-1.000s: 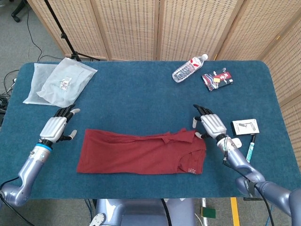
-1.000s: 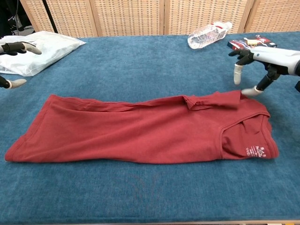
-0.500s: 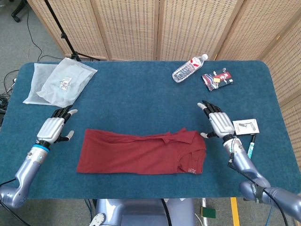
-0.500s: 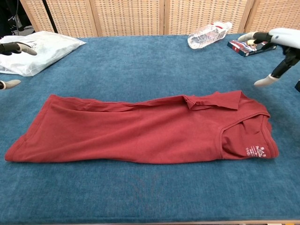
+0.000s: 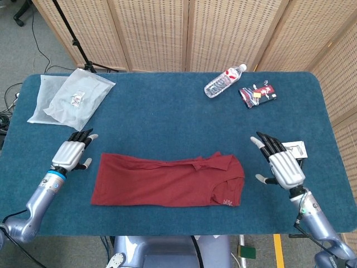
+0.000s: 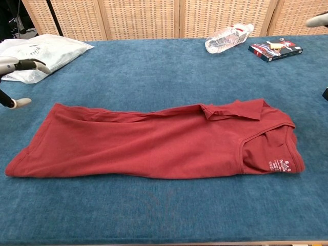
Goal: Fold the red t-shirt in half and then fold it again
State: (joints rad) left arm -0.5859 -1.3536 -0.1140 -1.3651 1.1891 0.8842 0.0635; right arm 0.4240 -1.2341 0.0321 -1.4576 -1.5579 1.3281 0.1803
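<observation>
The red t-shirt (image 5: 167,181) is lying flat on the blue counter (image 5: 167,120) as a long band, collar end toward the right, so the first fold looks done and a second, end-to-end fold is probably what is pending. The left hand (image 5: 71,152) is hovering just off the shirt's left end and the right hand (image 5: 284,166) is sitting well off the collar end, both with fingers spread and holding nothing, the right one drawing away from the shirt. In the chest view only fingertips are showing at the edges, so exact height over the cloth is hard to judge.
</observation>
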